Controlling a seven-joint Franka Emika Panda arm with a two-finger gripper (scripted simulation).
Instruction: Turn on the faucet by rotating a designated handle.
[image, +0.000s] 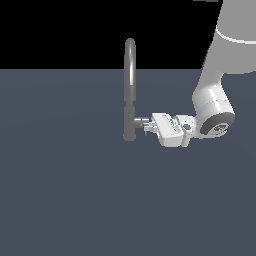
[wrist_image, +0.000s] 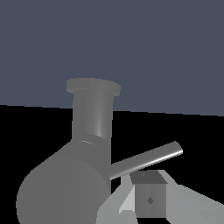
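Note:
The faucet (image: 130, 75) is a slim grey tap with a high arched spout, standing mid-scene in the exterior view. The handle (image: 139, 121) is a short stub jutting from its lower column toward the exterior view's right. My gripper (image: 147, 126) lies level and its tips meet the stub's end. In the wrist view the stub (wrist_image: 61, 192) fills the foreground, and the faucet's column (wrist_image: 92, 116) rises behind it. A thin pin lever (wrist_image: 146, 159) sticks out sideways just beyond my gripper (wrist_image: 148, 197). The fingers look pressed together with nothing between them.
A flat dark blue-grey floor (image: 60, 190) spreads around the faucet. The white arm (image: 215, 100) comes in from the exterior view's upper right.

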